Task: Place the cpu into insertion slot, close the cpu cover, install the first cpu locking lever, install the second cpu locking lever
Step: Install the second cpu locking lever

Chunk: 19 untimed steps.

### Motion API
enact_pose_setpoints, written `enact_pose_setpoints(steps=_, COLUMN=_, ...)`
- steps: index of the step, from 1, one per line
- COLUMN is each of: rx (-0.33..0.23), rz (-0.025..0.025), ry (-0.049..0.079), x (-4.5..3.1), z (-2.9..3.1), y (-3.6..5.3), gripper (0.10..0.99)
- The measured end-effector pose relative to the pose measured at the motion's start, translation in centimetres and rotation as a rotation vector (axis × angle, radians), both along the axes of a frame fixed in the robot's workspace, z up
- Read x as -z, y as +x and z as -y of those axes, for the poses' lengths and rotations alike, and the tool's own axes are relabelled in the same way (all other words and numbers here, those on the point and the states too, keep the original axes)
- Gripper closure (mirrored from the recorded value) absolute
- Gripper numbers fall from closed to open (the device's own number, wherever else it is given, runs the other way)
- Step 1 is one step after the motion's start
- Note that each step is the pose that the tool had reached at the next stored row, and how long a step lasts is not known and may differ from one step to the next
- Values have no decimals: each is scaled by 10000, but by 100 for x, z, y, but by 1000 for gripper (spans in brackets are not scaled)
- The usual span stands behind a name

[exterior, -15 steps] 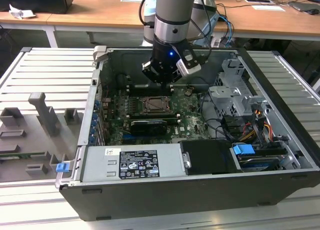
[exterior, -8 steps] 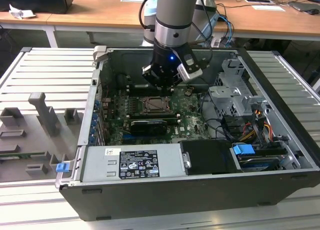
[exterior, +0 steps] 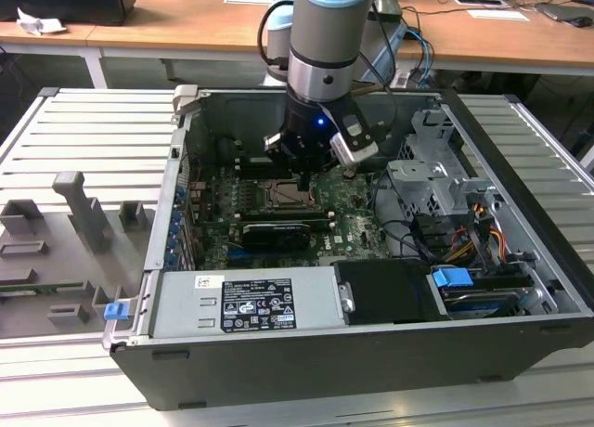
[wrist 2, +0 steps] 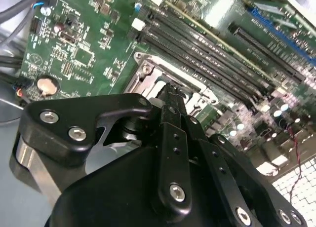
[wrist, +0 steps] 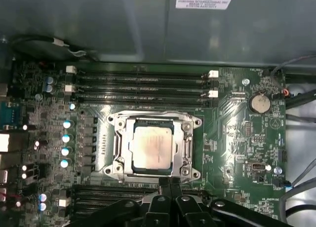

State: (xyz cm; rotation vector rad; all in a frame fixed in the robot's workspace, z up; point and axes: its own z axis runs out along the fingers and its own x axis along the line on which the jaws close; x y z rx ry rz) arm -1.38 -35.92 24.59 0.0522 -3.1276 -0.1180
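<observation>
Fingers (wrist: 170, 186) pressed together and holding nothing, we observe, sit at the edge of the insertion slot (wrist: 190, 150), where the cpu (wrist: 152, 146) lies seated with the cpu cover (wrist: 120, 147) closed around it.

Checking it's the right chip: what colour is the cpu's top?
Dull silver-grey, clearest in the first wrist view: cpu.

Even, bright room light; inside the case it is dimmer (a blue lamp glows on the arm (exterior: 320, 122)). The cpu (wrist: 153, 145) glares softly.
</observation>
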Motion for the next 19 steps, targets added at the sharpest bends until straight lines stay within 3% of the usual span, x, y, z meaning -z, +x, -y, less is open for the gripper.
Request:
enact_pose_setpoints(steps=5, rx=-25, rz=1, ry=13, x=21, z=107, y=-48, gripper=980)
enact_pose_setpoints(steps=6, rx=-26, rz=0, ry=40, x=21, z=125, y=-93, gripper=980)
enact_pose_setpoints(steps=7, rx=-27, rz=0, ry=59, x=24, z=141, y=-197, gripper=980)
enact_pose_setpoints(steps=10, rx=-26, rz=1, ry=61, x=34, z=153, y=-333, gripper=980)
enact_pose_setpoints(steps=12, rx=-24, rz=0, ry=63, x=60, z=158, y=-355, gripper=980)
enact_pose_setpoints(steps=14, rx=-27, rz=0, ry=71, x=135, z=166, y=-357, gripper=980)
enact_pose_setpoints(steps=16, rx=-25, rz=-1, ry=205, x=152, z=198, y=-358, gripper=980)
enact_pose_setpoints(steps=19, rx=-27, rz=1, ry=551, x=157, z=255, y=-361, gripper=980)
